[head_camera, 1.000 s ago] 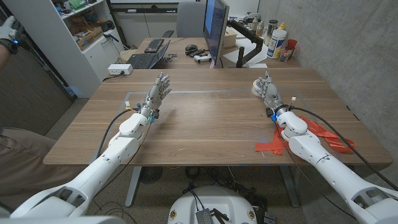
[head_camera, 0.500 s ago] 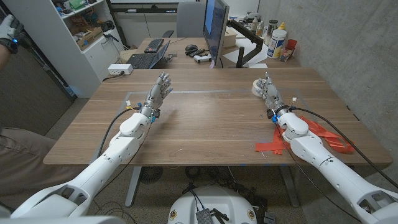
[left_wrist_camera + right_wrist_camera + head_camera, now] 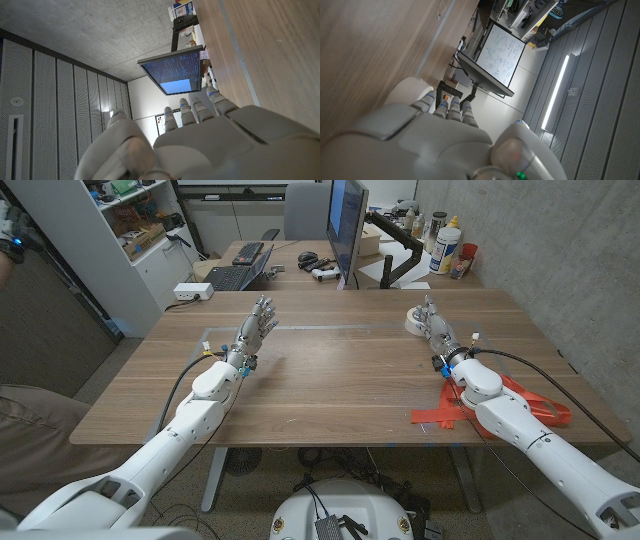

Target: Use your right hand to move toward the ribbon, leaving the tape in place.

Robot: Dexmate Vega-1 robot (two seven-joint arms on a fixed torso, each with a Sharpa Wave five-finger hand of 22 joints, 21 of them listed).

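right hand point(image 3: 437, 330) fingers spread, holding nothing, reaching the white tape point(image 3: 415, 319); ribbon point(image 3: 520, 405) under forearm.

A concrete wall point(image 3: 560, 260) flanks the wooden table point(image 3: 330, 380); white shelving point(image 3: 130, 230) stands behind.

wooden table point(image 3: 340, 380) — white tape roll point(image 3: 413, 319) far right | red ribbon point(image 3: 520, 402) — right edge

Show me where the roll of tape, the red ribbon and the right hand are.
roll of tape point(image 3: 413, 321): head view, its white rim left of the fingers.
red ribbon point(image 3: 545, 407): head view, loop right of the arm.
right hand point(image 3: 437, 333): head view, back of hand.
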